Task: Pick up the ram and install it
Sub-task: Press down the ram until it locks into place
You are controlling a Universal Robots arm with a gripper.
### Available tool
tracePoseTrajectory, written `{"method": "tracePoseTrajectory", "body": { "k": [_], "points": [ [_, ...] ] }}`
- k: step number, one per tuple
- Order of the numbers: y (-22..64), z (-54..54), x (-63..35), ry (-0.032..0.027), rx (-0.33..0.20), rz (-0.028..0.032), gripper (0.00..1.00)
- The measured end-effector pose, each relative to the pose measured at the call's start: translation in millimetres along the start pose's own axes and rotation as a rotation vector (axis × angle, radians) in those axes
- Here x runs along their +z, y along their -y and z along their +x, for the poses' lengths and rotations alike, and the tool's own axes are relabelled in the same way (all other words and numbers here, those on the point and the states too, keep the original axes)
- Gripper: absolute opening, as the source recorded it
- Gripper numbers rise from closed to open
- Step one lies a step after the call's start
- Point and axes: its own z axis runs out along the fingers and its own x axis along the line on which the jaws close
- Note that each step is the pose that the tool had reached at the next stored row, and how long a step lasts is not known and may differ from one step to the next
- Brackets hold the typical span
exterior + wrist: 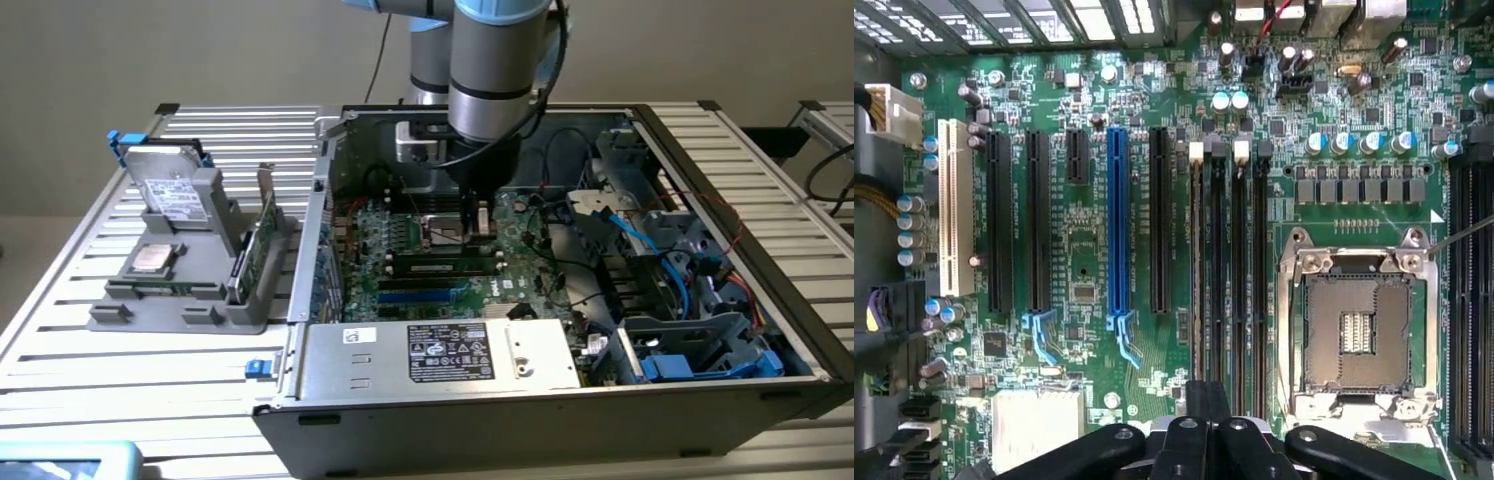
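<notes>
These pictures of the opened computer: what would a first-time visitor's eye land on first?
A thick silver-grey robot arm reaches down into an open black computer case, its hand low over the green motherboard. In the wrist view, a bright blue slot stands out among black ones, beside a square metal processor socket.

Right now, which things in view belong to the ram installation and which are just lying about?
Job in hand: gripper, above the motherboard; ram, along the memory slots beside the CPU socket.

Lying about: hard drive and expansion card, standing in the grey holder outside the case; power supply.
</notes>
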Motion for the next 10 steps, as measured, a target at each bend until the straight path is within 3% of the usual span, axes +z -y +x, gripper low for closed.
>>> {"method": "tracePoseTrajectory", "body": {
  "k": [6,10],
  "points": [
    [-26.3,0.7,-0.4,0.0,0.0,0.0003,0.11],
    [-35.3,0.9,-0.1,0.0002,0.0,0.0006,0.11]
  ]
}}
